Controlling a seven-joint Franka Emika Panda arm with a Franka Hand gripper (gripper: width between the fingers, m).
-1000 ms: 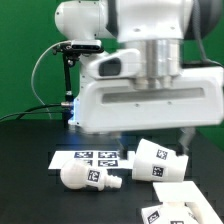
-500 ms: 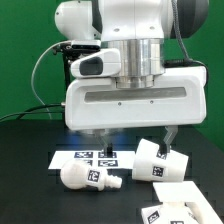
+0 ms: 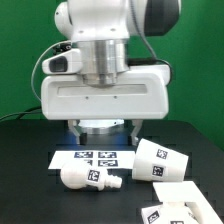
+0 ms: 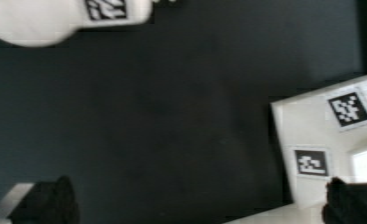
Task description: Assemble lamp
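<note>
White plastic pieces lie apart on the black table (image 3: 25,190). In the exterior view the bulb (image 3: 88,177) lies on its side at 6 o'clock of the marker board (image 3: 95,157). The shade (image 3: 160,160) lies tipped over at 3 o'clock and the base (image 3: 170,205) flat at 4 o'clock. The wrist view shows the gripper (image 4: 201,205) with its fingers wide apart above dark table.
</note>
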